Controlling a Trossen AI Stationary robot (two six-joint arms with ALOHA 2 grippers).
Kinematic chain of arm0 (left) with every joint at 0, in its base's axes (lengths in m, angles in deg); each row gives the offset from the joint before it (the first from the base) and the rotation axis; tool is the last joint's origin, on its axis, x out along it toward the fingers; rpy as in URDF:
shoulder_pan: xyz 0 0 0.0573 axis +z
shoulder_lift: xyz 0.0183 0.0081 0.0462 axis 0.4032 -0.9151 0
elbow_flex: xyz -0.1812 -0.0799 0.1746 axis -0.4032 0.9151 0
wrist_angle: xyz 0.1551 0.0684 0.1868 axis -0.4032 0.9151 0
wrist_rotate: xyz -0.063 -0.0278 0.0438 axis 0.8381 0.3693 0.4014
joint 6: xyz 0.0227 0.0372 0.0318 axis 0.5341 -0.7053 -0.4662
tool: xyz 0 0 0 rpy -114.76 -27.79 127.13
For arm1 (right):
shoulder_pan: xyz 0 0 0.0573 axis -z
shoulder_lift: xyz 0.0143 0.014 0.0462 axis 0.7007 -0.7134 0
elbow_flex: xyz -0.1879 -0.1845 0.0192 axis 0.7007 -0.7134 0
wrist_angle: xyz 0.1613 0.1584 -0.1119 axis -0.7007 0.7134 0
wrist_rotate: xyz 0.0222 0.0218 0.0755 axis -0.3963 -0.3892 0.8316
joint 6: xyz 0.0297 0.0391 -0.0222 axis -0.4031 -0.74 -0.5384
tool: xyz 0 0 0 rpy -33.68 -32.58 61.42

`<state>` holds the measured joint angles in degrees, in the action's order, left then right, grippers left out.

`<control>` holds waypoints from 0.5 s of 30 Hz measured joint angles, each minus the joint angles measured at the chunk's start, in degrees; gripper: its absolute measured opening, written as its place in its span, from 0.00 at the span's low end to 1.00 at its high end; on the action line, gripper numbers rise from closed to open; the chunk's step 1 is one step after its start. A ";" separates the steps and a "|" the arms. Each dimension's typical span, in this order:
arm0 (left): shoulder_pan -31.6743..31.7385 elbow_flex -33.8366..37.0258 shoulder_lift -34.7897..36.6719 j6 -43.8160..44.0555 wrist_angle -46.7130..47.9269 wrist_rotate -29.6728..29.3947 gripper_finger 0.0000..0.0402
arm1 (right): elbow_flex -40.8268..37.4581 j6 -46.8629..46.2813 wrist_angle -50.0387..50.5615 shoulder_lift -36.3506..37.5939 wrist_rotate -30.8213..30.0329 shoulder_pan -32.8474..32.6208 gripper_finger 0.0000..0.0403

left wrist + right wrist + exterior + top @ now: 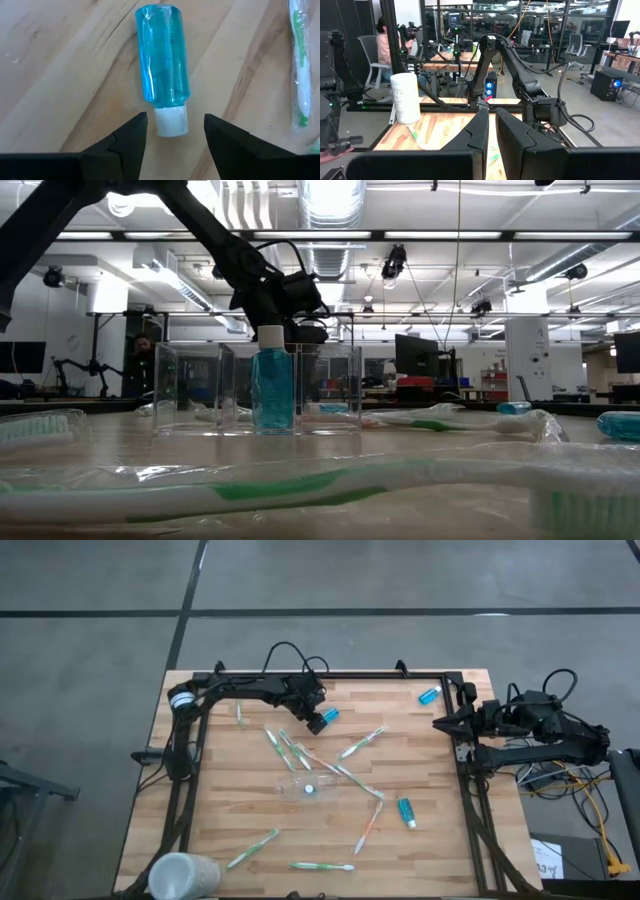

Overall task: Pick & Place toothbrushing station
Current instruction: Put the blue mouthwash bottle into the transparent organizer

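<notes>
The clear holder [305, 786] lies near the table's [230, 820] middle, among scattered toothbrushes. Beyond it, toward the far edge, a blue tube [164, 65] lies flat; the left gripper [175, 132] hovers over it, fingers spread wide on either side of its white cap [171, 121], not touching. The right gripper [490, 131] waits clenched and empty at the table's right edge.

Clear holder [300, 785] barely discernible from above; foreground toothbrush [300, 490] blurred, cut off by low view's edges.
</notes>
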<state>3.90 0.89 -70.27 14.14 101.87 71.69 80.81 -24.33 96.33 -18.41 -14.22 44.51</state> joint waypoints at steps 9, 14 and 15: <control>-0.02 1.98 0.01 1.06 -1.24 -0.19 0.50 | 0.00 0.00 0.00 -0.02 0.00 0.00 0.08; -0.02 2.55 0.01 1.56 -2.69 -0.19 0.50 | 0.00 0.00 -0.02 0.00 -0.02 -0.01 0.08; -0.02 2.55 0.01 1.54 -2.73 -0.19 0.50 | 0.00 0.00 0.00 0.00 0.00 -0.02 0.08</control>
<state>3.88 3.44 -70.26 15.67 99.14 71.50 80.81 -24.33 96.33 -18.41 -14.22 44.49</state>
